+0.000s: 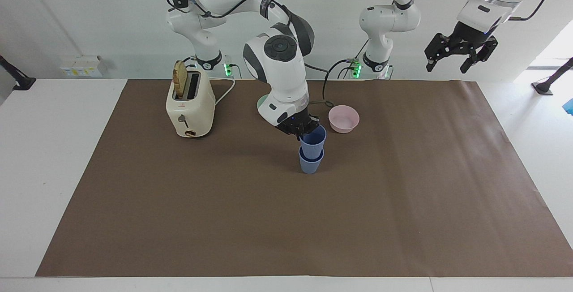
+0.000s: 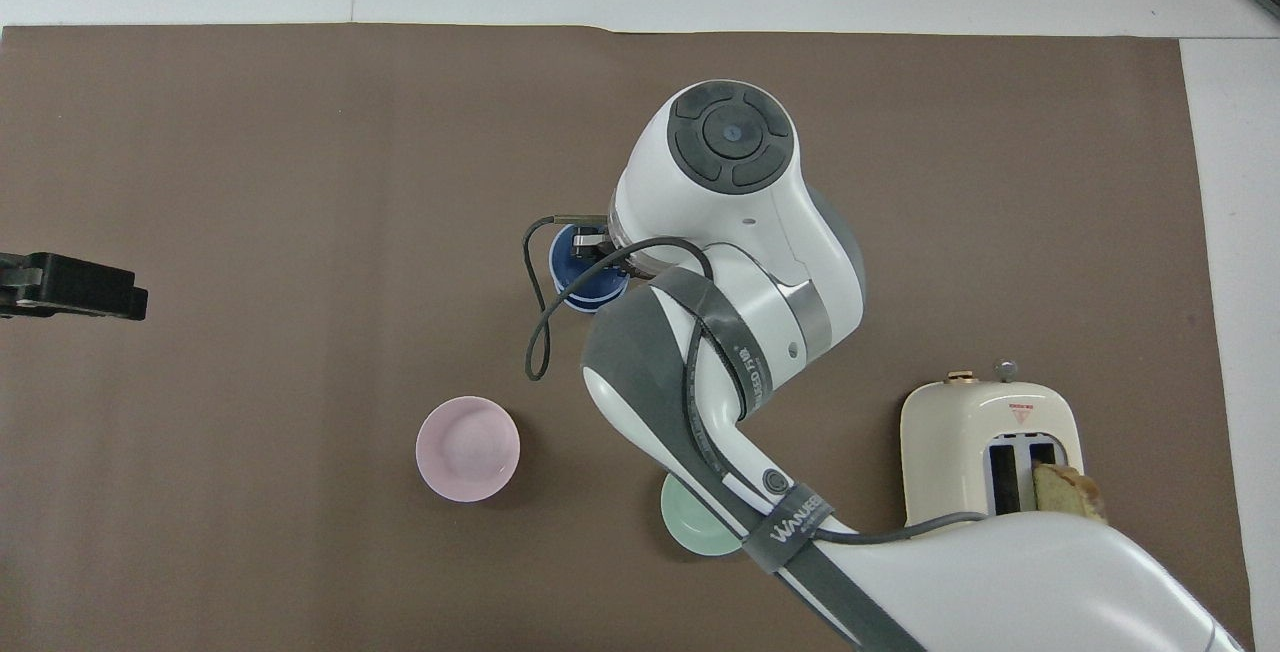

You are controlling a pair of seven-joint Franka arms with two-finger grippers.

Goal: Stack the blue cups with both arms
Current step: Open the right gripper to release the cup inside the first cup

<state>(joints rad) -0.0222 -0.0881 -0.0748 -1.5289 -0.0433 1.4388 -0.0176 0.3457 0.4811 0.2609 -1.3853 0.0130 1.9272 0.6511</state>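
In the facing view, a cream toaster [image 1: 190, 106] with a slice of bread [image 1: 180, 79] in one slot stands upper left of centre. At centre the right gripper [image 1: 303, 130] is clenched on the rim of the upper blue cup [image 1: 313, 143], which sits partly inside the lower blue cup [image 1: 310, 163] standing on the brown mat [image 1: 286, 220] (the arm hides most of a mint-green bowl [image 2: 690, 524]). A pink bowl [image 1: 344, 118] lies just beside. At upper right the left gripper [image 1: 461, 54] hangs released, waiting, holding nothing.

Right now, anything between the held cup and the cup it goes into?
Nothing visible. The right gripper holds the upper cup directly over the lower cup, already partly nested. The pink bowl stands clear.
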